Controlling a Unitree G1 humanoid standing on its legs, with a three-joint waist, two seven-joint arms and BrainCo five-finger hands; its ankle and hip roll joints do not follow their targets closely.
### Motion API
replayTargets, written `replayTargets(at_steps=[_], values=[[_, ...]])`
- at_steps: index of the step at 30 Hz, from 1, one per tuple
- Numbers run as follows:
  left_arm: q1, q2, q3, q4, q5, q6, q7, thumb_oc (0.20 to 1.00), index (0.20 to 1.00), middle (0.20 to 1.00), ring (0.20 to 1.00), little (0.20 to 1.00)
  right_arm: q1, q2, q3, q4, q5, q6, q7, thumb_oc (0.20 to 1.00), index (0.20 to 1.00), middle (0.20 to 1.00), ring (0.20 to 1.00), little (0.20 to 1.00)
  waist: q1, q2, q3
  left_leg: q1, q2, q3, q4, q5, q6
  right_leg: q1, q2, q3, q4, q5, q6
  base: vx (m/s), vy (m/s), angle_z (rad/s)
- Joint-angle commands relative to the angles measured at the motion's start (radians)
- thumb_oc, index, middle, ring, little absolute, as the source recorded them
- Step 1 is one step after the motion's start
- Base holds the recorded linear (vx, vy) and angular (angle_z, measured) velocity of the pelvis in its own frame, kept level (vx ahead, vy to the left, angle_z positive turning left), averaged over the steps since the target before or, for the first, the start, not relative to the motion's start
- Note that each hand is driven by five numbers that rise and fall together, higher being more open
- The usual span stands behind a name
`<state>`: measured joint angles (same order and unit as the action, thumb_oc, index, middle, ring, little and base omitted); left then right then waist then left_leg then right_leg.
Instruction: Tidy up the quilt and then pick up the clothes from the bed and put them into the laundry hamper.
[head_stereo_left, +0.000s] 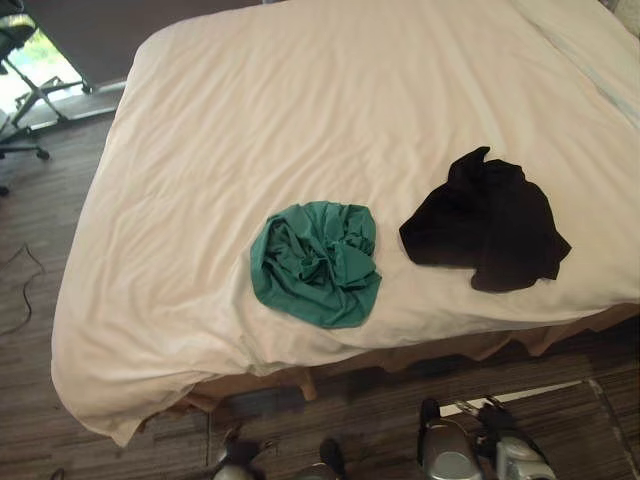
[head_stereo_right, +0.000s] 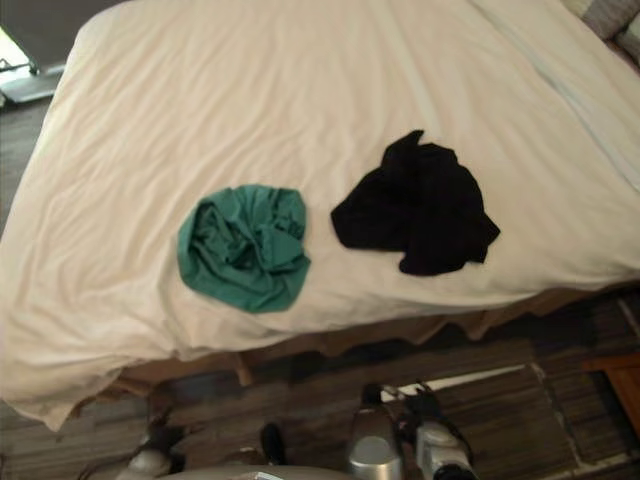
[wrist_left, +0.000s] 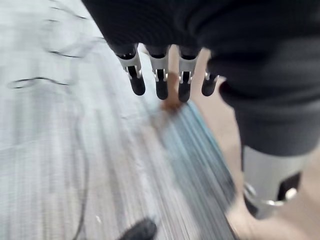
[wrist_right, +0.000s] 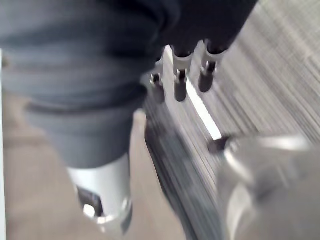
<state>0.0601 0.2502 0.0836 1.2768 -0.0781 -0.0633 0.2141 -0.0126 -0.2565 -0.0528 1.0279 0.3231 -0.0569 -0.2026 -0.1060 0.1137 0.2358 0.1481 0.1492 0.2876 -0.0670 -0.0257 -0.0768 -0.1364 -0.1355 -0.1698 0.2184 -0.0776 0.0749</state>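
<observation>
Quilt (head_stereo_left: 300, 120): spread smooth over the bed.
Green garment (head_stereo_left: 317, 262): bunched, at 6 o'clock near the bed's edge.
Black garment (head_stereo_left: 487, 222): at 3 o'clock of it.
Left hand (wrist_left: 160, 75): fingers straight, empty, hanging low.
Right hand (wrist_right: 187, 70): likewise; likely nearer the black garment.

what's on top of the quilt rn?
Two crumpled garments lie apart near the bed's foot edge: a green garment toward the robot's left and a black garment to its right. The white quilt hides whatever lies beneath them.
</observation>
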Motion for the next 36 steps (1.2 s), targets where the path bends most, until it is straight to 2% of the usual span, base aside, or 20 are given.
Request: replayTargets(at_steps=[1,4,5,6,7,9,10,11,13,14,17,18,19,21,25,31,32,33,34,36], values=[[-0.014,0.204,0.085,0.009,-0.108,-0.023,0.031,1.000,1.000,1.000,1.000,1.000,0.054,-0.114,-0.071,-0.129,-0.029,-0.047,-0.071,1.000,1.000,1.000,1.000,1.000,0.008,-0.096,-0.044,-0.057,0.022,-0.069,0.011,0.019,-0.055,0.114,-0.117,0.017,-0.206,0.095,0.119,0.08,-0.054,-0.05],[0.012,0.326,0.179,-0.163,-0.111,-0.078,0.067,1.000,1.000,1.000,1.000,1.000,0.142,-0.223,-0.177,-0.303,-0.111,-0.071,-0.094,1.000,1.000,1.000,1.000,1.000,0.008,-0.097,-0.053,-0.045,0.028,-0.081,-0.004,0.028,-0.061,0.146,-0.122,-0.001,-0.229,0.101,0.126,0.06,-0.043,0.20],[0.046,0.389,0.237,-0.391,-0.121,-0.146,0.106,1.000,1.000,1.000,1.000,1.000,0.173,-0.288,-0.235,-0.408,-0.168,-0.090,-0.108,1.000,1.000,1.000,1.000,1.000,0.013,-0.095,-0.058,-0.042,0.032,-0.089,-0.007,0.025,-0.064,0.161,-0.124,-0.018,-0.243,0.102,0.133,0.04,-0.035,0.17],[0.049,0.388,0.239,-0.396,-0.120,-0.143,0.107,1.000,1.000,1.000,1.000,1.000,0.174,-0.287,-0.235,-0.410,-0.168,-0.089,-0.108,1.000,1.000,1.000,1.000,1.000,0.012,-0.095,-0.060,-0.046,0.031,-0.089,-0.009,0.031,-0.064,0.158,-0.125,-0.018,-0.244,0.106,0.132,0.05,-0.048,0.21],[0.060,0.432,0.277,-0.575,-0.122,-0.194,0.132,1.000,1.000,1.000,1.000,1.000,0.174,-0.343,-0.265,-0.472,-0.231,-0.100,-0.129,1.000,1.000,1.000,1.000,1.000,0.020,-0.095,-0.067,-0.044,0.035,-0.094,-0.010,0.027,-0.067,0.169,-0.124,-0.029,-0.252,0.101,0.136,0.00,-0.027,0.14],[0.065,0.466,0.287,-0.689,-0.088,-0.212,0.141,1.000,1.000,1.000,1.000,1.000,0.180,-0.380,-0.281,-0.533,-0.282,-0.103,-0.136,1.000,1.000,1.000,1.000,1.000,0.023,-0.097,-0.071,-0.044,0.038,-0.101,-0.012,0.027,-0.069,0.175,-0.123,-0.034,-0.258,0.100,0.137,0.04,-0.048,0.07],[0.064,0.504,0.282,-0.814,0.000,-0.214,0.141,1.000,1.000,1.000,1.000,1.000,0.180,-0.441,-0.287,-0.598,-0.406,-0.098,-0.158,1.000,1.000,1.000,1.000,1.000,0.027,-0.098,-0.077,-0.043,0.042,-0.107,-0.014,0.027,-0.072,0.186,-0.121,-0.040,-0.267,0.098,0.140,0.03,-0.048,0.14],[0.065,0.501,0.284,-0.818,0.003,-0.211,0.142,1.000,1.000,1.000,1.000,1.000,0.180,-0.440,-0.288,-0.601,-0.408,-0.097,-0.159,1.000,1.000,1.000,1.000,1.000,0.026,-0.098,-0.079,-0.050,0.041,-0.108,-0.016,0.035,-0.072,0.180,-0.122,-0.040,-0.268,0.104,0.139,0.03,-0.037,0.19],[0.046,0.558,0.257,-0.953,0.098,-0.227,0.123,1.000,1.000,1.000,1.000,1.000,0.165,-0.525,-0.276,-0.689,-0.544,-0.092,-0.165,1.000,1.000,1.000,1.000,1.000,0.028,-0.098,-0.083,-0.043,0.044,-0.108,-0.016,0.026,-0.075,0.192,-0.120,-0.043,-0.277,0.098,0.143,0.04,-0.032,0.07],[0.011,0.578,0.195,-1.012,0.170,-0.220,0.102,1.000,1.000,1.000,1.000,1.000,0.123,-0.572,-0.244,-0.759,-0.601,-0.103,-0.168,1.000,1.000,1.000,1.000,1.000,0.024,-0.102,-0.085,-0.052,0.046,-0.107,-0.018,0.036,-0.075,0.182,-0.121,-0.040,-0.278,0.104,0.142,0.01,-0.036,-0.01],[-0.081,0.576,0.087,-1.054,0.228,-0.205,0.084,1.000,1.000,1.000,1.000,1.000,0.046,-0.604,-0.174,-0.813,-0.641,-0.101,-0.161,1.000,1.000,1.000,1.000,1.000,0.021,-0.101,-0.070,-0.055,0.050,-0.101,-0.015,0.028,-0.076,0.177,-0.117,-0.031,-0.273,0.096,0.143,-0.04,-0.016,-0.04],[-0.167,0.586,-0.018,-1.085,0.300,-0.180,0.068,1.000,1.000,1.000,1.000,1.000,-0.029,-0.621,-0.111,-0.872,-0.671,-0.104,-0.163,1.000,1.000,1.000,1.000,1.000,0.010,-0.105,-0.042,-0.080,0.054,-0.098,-0.014,0.042,-0.075,0.144,-0.115,-0.019,-0.268,0.103,0.142,-0.11,-0.032,-0.11],[-0.185,0.586,-0.027,-1.074,0.304,-0.178,0.073,1.000,1.000,1.000,1.000,1.000,-0.039,-0.621,-0.110,-0.866,-0.674,-0.102,-0.165,1.000,1.000,1.000,1.000,1.000,0.014,-0.104,-0.039,-0.084,0.054,-0.096,-0.013,0.043,-0.075,0.136,-0.115,-0.016,-0.263,0.102,0.142,-0.23,-0.038,-0.13],[-0.321,0.600,-0.153,-1.073,0.419,-0.128,0.101,1.000,1.000,1.000,1.000,1.000,-0.153,-0.630,-0.024,-0.905,-0.686,-0.095,-0.178,1.000,1.000,1.000,1.000,1.000,-0.002,-0.107,0.013,-0.131,0.059,-0.096,-0.005,0.055,-0.075,0.075,-0.113,0.005,-0.247,0.110,0.142,-0.28,-0.025,-0.08],[-0.572,0.590,-0.353,-1.005,0.636,-0.033,0.128,1.000,1.000,1.000,1.000,1.000,-0.337,-0.610,0.077,-0.954,-0.709,-0.078,-0.209,1.000,1.000,1.000,1.000,1.000,-0.016,-0.112,0.087,-0.247,0.076,-0.081,0.060,0.066,-0.076,-0.061,-0.111,0.039,-0.191,0.121,0.139,-0.23,-0.017,-0.26],[-0.838,0.529,-0.529,-0.778,0.747,0.048,0.091,1.000,1.000,1.000,1.000,1.000,-0.453,-0.617,0.137,-1.033,-0.686,-0.090,-0.202,1.000,1.000,1.000,1.000,1.000,-0.036,-0.135,0.167,-0.392,0.102,-0.063,0.140,0.075,-0.087,-0.207,-0.120,0.055,-0.153,0.141,0.142,-0.11,-0.040,-0.18],[-0.852,0.526,-0.537,-0.767,0.746,0.046,0.094,0.674,0.674,0.674,0.674,0.674,-0.454,-0.617,0.133,-1.031,-0.686,-0.090,-0.202,1.000,1.000,1.000,1.000,1.000,-0.034,-0.134,0.167,-0.400,0.102,-0.065,0.144,0.075,-0.087,-0.213,-0.121,0.055,-0.151,0.141,0.141,-0.08,-0.036,-0.20],[-0.876,0.520,-0.552,-0.732,0.753,0.063,0.087,0.674,0.674,0.674,0.674,0.674,-0.464,-0.621,0.143,-1.036,-0.685,-0.090,-0.199,1.000,1.000,1.000,1.000,1.000,-0.036,-0.138,0.176,-0.409,0.105,-0.063,0.146,0.077,-0.089,-0.224,-0.121,0.050,-0.150,0.144,0.143,-0.05,-0.020,-0.13],[-0.903,0.509,-0.572,-0.690,0.761,0.072,0.083,0.200,0.200,0.200,0.200,0.200,-0.477,-0.622,0.151,-1.036,-0.684,-0.090,-0.198,1.000,1.000,1.000,1.000,1.000,-0.036,-0.139,0.184,-0.422,0.107,-0.066,0.149,0.079,-0.091,-0.235,-0.122,0.047,-0.148,0.146,0.143,-0.07,-0.033,-0.04],[-0.912,0.497,-0.579,-0.641,0.772,0.089,0.066,0.200,0.200,0.200,0.200,0.200,-0.505,-0.630,0.154,-1.033,-0.693,-0.084,-0.199,1.000,1.000,1.000,1.000,1.000,-0.027,-0.140,0.197,-0.443,0.107,-0.073,0.152,0.084,-0.094,-0.247,-0.127,0.040,-0.144,0.148,0.142,-0.04,-0.023,0.01]])
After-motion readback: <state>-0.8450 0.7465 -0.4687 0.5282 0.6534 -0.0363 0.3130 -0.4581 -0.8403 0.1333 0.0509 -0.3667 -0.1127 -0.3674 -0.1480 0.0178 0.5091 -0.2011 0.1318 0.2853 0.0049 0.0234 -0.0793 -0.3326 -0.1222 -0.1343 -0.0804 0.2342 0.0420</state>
